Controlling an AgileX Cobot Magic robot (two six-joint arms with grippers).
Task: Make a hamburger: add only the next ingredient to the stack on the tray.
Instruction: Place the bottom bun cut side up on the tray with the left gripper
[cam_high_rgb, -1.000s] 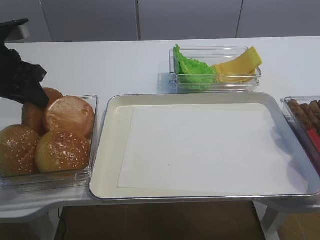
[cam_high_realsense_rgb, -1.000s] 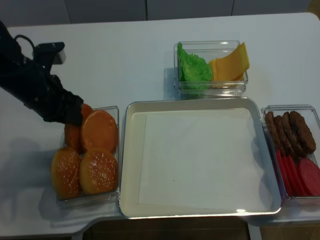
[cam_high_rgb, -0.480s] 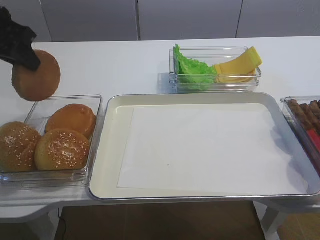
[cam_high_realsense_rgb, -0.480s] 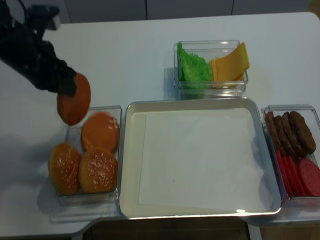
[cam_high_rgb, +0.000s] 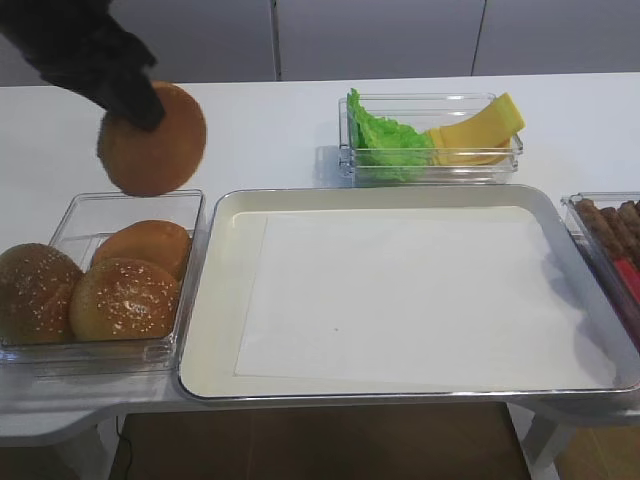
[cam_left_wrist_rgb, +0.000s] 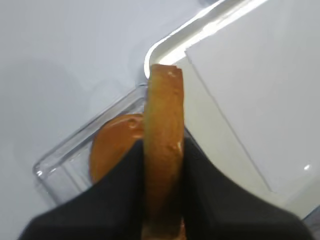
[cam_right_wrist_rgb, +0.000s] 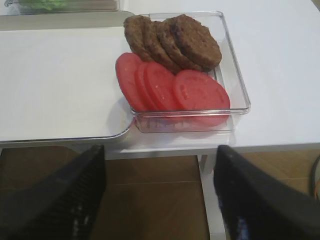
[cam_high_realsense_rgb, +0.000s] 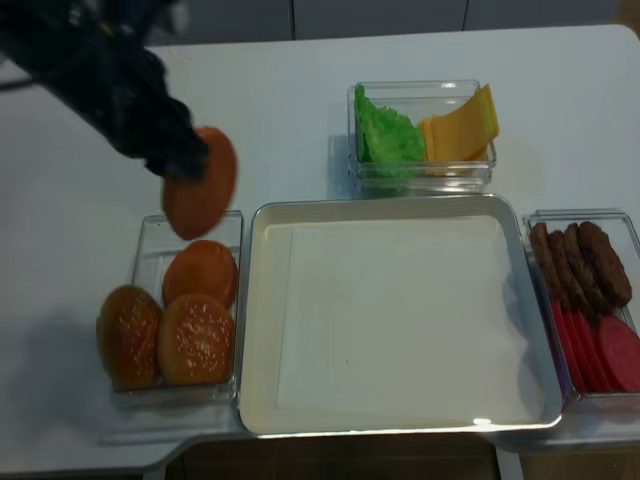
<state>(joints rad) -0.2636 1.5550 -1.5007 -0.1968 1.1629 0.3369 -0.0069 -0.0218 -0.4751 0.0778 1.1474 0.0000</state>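
A smooth, seedless golden-brown bun half (cam_high_rgb: 152, 140) hangs edge-up in the air above the far end of the bun bin (cam_high_rgb: 100, 215). My left gripper (cam_high_rgb: 135, 100) is shut on the bun (cam_high_realsense_rgb: 200, 182), which the left wrist view shows pinched thin between the black fingers (cam_left_wrist_rgb: 205, 185). The silver tray (cam_high_rgb: 215, 300) lies just right of it. Its white paper (cam_high_realsense_rgb: 400, 320) is bare and no stack shows on it. In the right wrist view my right gripper (cam_right_wrist_rgb: 160, 200) stands open and holds nothing, off the table's front edge.
The clear bun bin (cam_high_realsense_rgb: 150, 300) holds one smooth bun (cam_high_realsense_rgb: 200, 272) and two sesame buns (cam_high_realsense_rgb: 195, 340). A bin of lettuce and cheese (cam_high_rgb: 430, 135) stands behind the tray. A bin of patties and tomato slices (cam_right_wrist_rgb: 185, 65) sits at the tray's right end.
My left gripper has lifted the smooth bun half out of the bin and carried it up and to the right, toward the tray. The bin shifted slightly.
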